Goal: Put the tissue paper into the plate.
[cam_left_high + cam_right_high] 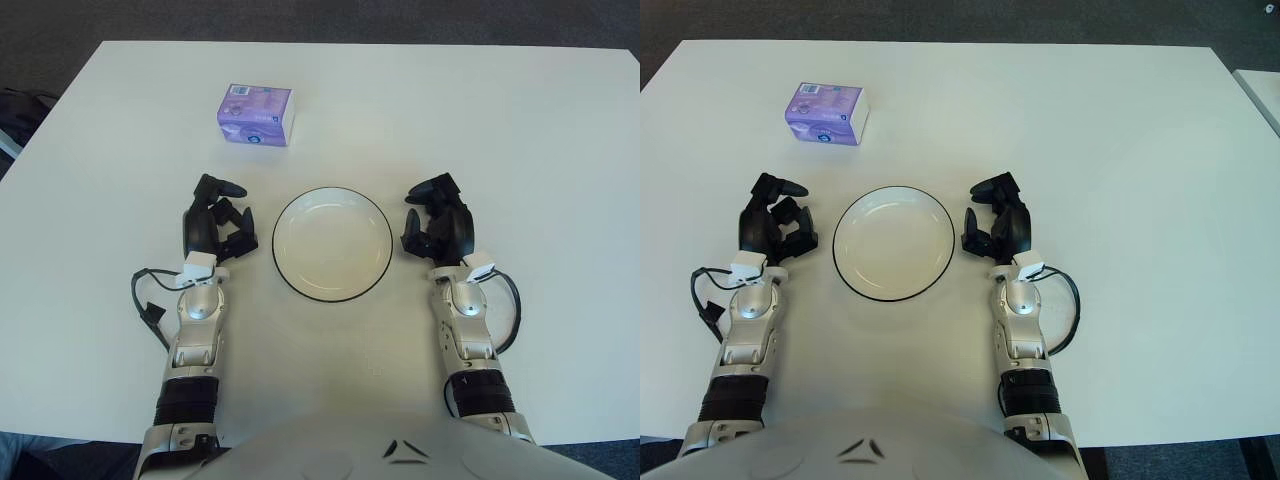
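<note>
A purple and white tissue paper pack [256, 113] lies on the white table, beyond the plate and to its left. The white plate [332, 245] with a thin dark rim sits in the middle, with nothing in it. My left hand [218, 226] shows just left of the plate, fingers loosely curled and holding nothing. My right hand [437, 218] shows just right of the plate, fingers relaxed and holding nothing. Both hands are well short of the tissue pack.
The white table [520, 120] spreads wide around the plate. Dark floor shows past its far edge. A dark object [18, 110] sits off the table's left edge.
</note>
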Robot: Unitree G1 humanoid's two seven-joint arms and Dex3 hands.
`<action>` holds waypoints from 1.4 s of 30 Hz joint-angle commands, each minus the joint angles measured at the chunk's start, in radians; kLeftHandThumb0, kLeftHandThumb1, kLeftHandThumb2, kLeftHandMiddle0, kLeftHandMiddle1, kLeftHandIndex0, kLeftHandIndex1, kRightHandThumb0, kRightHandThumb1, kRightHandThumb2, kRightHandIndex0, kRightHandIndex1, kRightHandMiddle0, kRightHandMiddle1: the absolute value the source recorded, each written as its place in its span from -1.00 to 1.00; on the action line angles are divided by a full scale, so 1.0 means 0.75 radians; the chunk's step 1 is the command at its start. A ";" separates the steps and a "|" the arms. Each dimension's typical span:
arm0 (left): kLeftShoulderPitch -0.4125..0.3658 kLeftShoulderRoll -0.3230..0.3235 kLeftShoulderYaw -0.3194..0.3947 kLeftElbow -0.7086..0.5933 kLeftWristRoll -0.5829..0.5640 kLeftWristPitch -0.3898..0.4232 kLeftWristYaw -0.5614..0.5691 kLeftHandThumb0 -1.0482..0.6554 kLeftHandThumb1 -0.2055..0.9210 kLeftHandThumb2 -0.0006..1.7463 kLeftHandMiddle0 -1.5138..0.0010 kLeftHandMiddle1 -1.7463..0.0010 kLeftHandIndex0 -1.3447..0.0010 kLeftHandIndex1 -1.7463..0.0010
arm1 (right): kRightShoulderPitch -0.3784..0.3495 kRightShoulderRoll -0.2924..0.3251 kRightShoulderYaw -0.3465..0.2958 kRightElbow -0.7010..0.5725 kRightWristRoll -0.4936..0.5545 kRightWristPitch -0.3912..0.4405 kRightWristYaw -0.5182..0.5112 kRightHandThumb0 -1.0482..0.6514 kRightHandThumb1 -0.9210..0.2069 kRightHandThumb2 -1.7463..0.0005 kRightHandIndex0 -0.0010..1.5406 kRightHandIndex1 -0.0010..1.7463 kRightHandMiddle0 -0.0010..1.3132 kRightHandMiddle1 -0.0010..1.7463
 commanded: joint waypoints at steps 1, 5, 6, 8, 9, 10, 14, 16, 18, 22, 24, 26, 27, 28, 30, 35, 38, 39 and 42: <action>0.054 0.000 0.002 0.050 0.006 0.064 -0.006 -0.27 0.18 0.29 -0.24 -1.00 0.26 -1.00 | 0.035 -0.007 -0.007 0.039 0.004 0.037 0.003 0.22 -0.15 -0.31 -0.26 0.99 -0.50 0.87; 0.056 -0.002 0.002 0.046 0.009 0.067 -0.003 -0.27 0.18 0.29 -0.23 -1.00 0.26 -1.00 | 0.037 -0.008 -0.006 0.035 0.004 0.040 0.004 0.22 -0.15 -0.32 -0.26 0.98 -0.50 0.88; 0.056 -0.002 0.002 0.045 0.009 0.068 -0.002 -0.27 0.18 0.29 -0.23 -1.00 0.26 -1.00 | 0.037 -0.008 -0.006 0.035 0.005 0.041 0.005 0.22 -0.15 -0.32 -0.26 0.98 -0.51 0.88; 0.056 0.000 0.003 0.048 0.010 0.065 -0.002 -0.27 0.18 0.29 -0.22 -1.00 0.26 -1.00 | 0.037 -0.007 -0.005 0.035 0.006 0.042 0.006 0.22 -0.15 -0.32 -0.26 0.98 -0.51 0.88; 0.056 0.001 0.003 0.049 0.011 0.063 -0.002 -0.27 0.18 0.29 -0.22 -1.00 0.26 -1.00 | 0.037 -0.007 -0.005 0.035 0.007 0.042 0.007 0.22 -0.15 -0.32 -0.26 0.98 -0.51 0.88; 0.057 0.002 0.003 0.048 0.012 0.062 -0.002 -0.27 0.18 0.29 -0.21 -1.00 0.26 -1.00 | 0.038 -0.007 -0.005 0.034 0.008 0.042 0.008 0.22 -0.15 -0.32 -0.26 0.98 -0.51 0.88; 0.059 0.003 0.002 0.046 0.016 0.062 -0.002 -0.27 0.18 0.29 -0.21 -1.00 0.26 -1.00 | 0.039 -0.006 -0.005 0.034 0.009 0.040 0.010 0.22 -0.15 -0.31 -0.26 0.98 -0.51 0.88; 0.060 0.004 0.001 0.046 0.018 0.062 -0.002 -0.27 0.18 0.29 -0.21 -1.00 0.26 -1.00 | 0.038 -0.005 -0.005 0.035 0.010 0.039 0.010 0.22 -0.15 -0.31 -0.26 0.99 -0.50 0.87; 0.062 0.005 0.001 0.043 0.017 0.066 -0.005 -0.27 0.18 0.29 -0.21 -1.00 0.26 -1.00 | 0.040 -0.006 -0.005 0.034 0.011 0.039 0.011 0.22 -0.16 -0.31 -0.26 0.99 -0.50 0.87; 0.066 0.008 -0.001 0.039 0.014 0.071 -0.012 -0.27 0.19 0.29 -0.20 -1.00 0.26 -1.00 | 0.040 -0.004 -0.007 0.034 0.012 0.039 0.014 0.22 -0.16 -0.31 -0.27 1.00 -0.50 0.86; 0.067 0.009 -0.002 0.038 0.014 0.071 -0.014 -0.27 0.19 0.29 -0.20 -1.00 0.26 -1.00 | 0.040 -0.004 -0.008 0.035 0.012 0.040 0.015 0.22 -0.16 -0.31 -0.27 1.00 -0.50 0.86; 0.067 0.010 -0.002 0.039 0.015 0.070 -0.014 -0.27 0.19 0.29 -0.20 -1.00 0.26 -1.00 | 0.040 -0.003 -0.008 0.035 0.011 0.041 0.014 0.22 -0.16 -0.31 -0.27 1.00 -0.50 0.86; 0.067 0.011 -0.002 0.039 0.015 0.070 -0.014 -0.27 0.19 0.29 -0.20 -1.00 0.27 -1.00 | 0.039 -0.003 -0.008 0.035 0.011 0.042 0.014 0.22 -0.16 -0.31 -0.27 1.00 -0.50 0.86; 0.067 0.011 -0.002 0.040 0.016 0.068 -0.013 -0.27 0.19 0.28 -0.20 -1.00 0.27 -1.00 | 0.039 -0.003 -0.008 0.036 0.010 0.042 0.014 0.22 -0.16 -0.31 -0.27 1.00 -0.49 0.86; 0.067 0.012 -0.001 0.041 0.018 0.066 -0.011 -0.27 0.20 0.28 -0.20 -1.00 0.27 -1.00 | 0.039 -0.003 -0.008 0.036 0.009 0.043 0.013 0.22 -0.16 -0.31 -0.27 1.00 -0.49 0.86; 0.068 0.014 -0.001 0.042 0.027 0.056 -0.002 -0.27 0.20 0.28 -0.19 -1.00 0.27 -1.00 | 0.034 -0.002 -0.008 0.044 0.002 0.042 0.007 0.22 -0.16 -0.30 -0.27 1.00 -0.49 0.85; 0.069 0.019 0.003 0.037 0.033 0.045 0.003 -0.27 0.19 0.28 -0.17 -1.00 0.27 -1.00 | 0.026 0.001 -0.009 0.058 -0.001 0.043 0.001 0.22 -0.16 -0.31 -0.27 1.00 -0.49 0.86; 0.069 0.020 0.005 0.037 0.035 0.040 0.004 -0.27 0.19 0.29 -0.17 -1.00 0.27 -1.00 | 0.024 0.002 -0.009 0.062 -0.002 0.043 -0.001 0.22 -0.16 -0.31 -0.27 1.00 -0.50 0.87; 0.070 0.028 0.010 0.034 0.037 0.023 0.003 -0.27 0.19 0.29 -0.16 -1.00 0.26 -1.00 | 0.013 0.005 -0.011 0.081 -0.004 0.044 -0.006 0.22 -0.15 -0.32 -0.27 1.00 -0.50 0.88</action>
